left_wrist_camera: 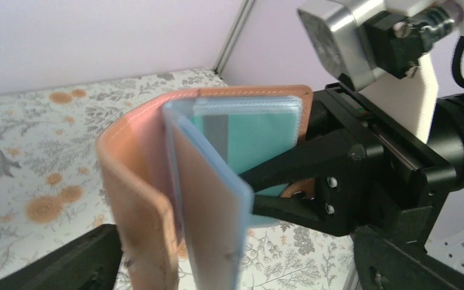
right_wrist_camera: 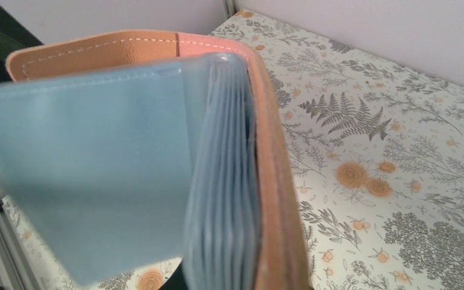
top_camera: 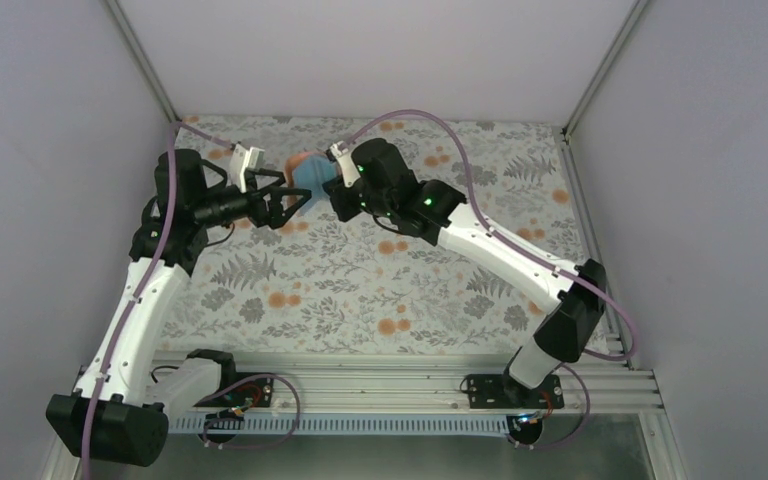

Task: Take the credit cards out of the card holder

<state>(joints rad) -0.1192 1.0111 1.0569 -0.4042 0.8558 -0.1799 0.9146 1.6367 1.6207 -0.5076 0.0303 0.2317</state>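
In the top view, the card holder (top_camera: 308,172) is held up off the floral table cover (top_camera: 360,290) at the far side, between the two arms. The left gripper (top_camera: 285,203) is pointed toward it from the left, with its jaws seen spread wide apart. The right gripper (top_camera: 328,190) is brought in from the right, and its tips are hidden against the holder.

In the left wrist view, the holder is seen standing open in the air, its tan leather cover curved round on the left and its light blue plastic sleeves fanned out. A teal green card (left_wrist_camera: 248,136) with a grey stripe is lodged in a clear sleeve against the back flap. The right gripper's black fingers (left_wrist_camera: 290,208) are closed together on the edge of a blue sleeve, so the holder is gripped by them. The left gripper's own fingers (left_wrist_camera: 72,266) are seen at the lower corners, far apart, with the holder between them. Whether the near finger touches the cover cannot be told.

In the right wrist view, the frame is filled by the holder at close range. A stack of blue sleeves is shown edge-on beside the stitched cover, and no card can be made out. The patterned cover is seen behind it on the right.
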